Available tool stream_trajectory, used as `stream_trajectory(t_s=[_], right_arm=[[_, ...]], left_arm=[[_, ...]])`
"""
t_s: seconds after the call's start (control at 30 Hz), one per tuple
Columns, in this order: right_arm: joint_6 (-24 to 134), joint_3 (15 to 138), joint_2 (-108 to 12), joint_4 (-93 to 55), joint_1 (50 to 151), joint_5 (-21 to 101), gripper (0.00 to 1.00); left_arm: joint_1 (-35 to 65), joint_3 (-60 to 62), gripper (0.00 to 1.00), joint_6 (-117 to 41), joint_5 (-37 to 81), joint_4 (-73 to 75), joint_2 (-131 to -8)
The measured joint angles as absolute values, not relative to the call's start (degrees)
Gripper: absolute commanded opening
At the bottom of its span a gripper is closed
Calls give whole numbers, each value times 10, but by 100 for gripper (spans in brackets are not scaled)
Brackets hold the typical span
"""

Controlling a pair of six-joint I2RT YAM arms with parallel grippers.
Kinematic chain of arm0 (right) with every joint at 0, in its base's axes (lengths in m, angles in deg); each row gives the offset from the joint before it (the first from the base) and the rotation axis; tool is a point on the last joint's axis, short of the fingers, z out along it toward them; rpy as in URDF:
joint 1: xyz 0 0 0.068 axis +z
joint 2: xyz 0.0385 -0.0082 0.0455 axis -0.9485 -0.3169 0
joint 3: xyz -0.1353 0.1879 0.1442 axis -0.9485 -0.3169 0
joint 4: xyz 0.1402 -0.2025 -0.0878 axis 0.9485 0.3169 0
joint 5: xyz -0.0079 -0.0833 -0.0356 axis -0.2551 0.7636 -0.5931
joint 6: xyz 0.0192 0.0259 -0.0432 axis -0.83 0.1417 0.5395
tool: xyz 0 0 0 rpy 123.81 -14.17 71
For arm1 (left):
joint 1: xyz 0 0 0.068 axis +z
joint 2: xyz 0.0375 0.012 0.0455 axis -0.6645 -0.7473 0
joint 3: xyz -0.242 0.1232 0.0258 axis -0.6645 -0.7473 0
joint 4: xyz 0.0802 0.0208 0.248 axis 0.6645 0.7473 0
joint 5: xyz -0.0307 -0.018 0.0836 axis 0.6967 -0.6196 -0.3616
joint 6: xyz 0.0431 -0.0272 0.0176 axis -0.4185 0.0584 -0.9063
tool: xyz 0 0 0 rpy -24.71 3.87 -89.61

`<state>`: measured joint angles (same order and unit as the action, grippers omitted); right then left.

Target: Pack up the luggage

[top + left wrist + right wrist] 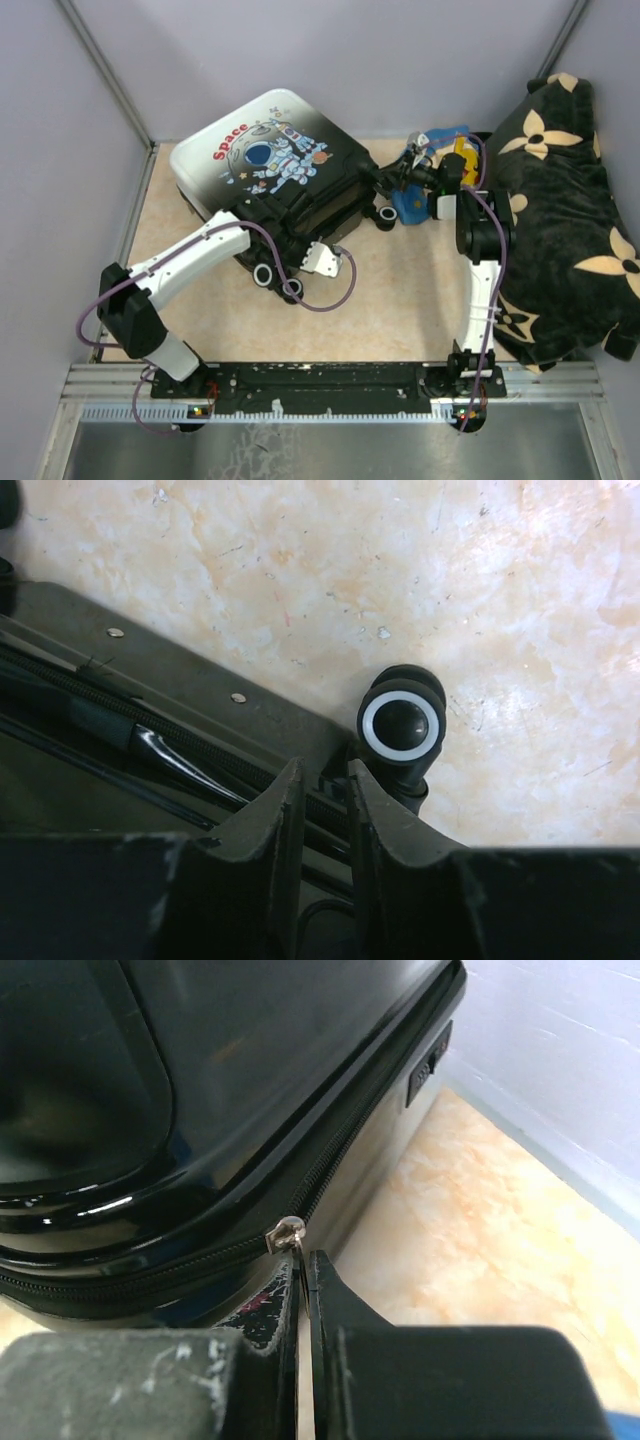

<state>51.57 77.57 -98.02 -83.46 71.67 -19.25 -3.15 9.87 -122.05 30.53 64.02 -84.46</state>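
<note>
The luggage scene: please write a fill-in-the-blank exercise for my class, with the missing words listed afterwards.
The red word on the luggage reads ____.
The right gripper pinches the zipper pull where the shell's colour is ____.
The wheel in the left wrist view has a ____ ring.
The flowered cushion lies beside the ____ arm.
Missing words: Space; black; white; right.

The suitcase (265, 150), upper left, faded white to black under an astronaut print and red "Space". The cushion (560, 220), right, was black with tan flowers. The table (400, 300) was marbled beige.
</note>
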Motion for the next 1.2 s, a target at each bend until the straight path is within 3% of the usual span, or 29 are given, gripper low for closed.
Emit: stream_trajectory(t_s=[0.17,0.23,0.3,0.43,0.57,1.0,1.2], right_arm=[[471,826,-1019,-855,726,-207,0],[457,835,-1026,-862,731,-205,0],[444,836,-1027,-868,734,-197,0],[427,813,-1026,-896,741,-176,0],[422,767,-1014,-927,745,-141,0],[400,641,-953,-985,750,-118,0],[391,558,-906,-1008,758,-128,0]], left_arm=[[-12,123,38,-1208,343,653,-872],[1,141,51,-1197,369,658,-889],[16,164,72,-1166,409,669,-905],[74,262,88,-1060,492,665,-929],[182,337,92,-956,526,593,-916],[565,305,94,-670,537,453,-893],[632,240,94,-620,558,414,-898]])
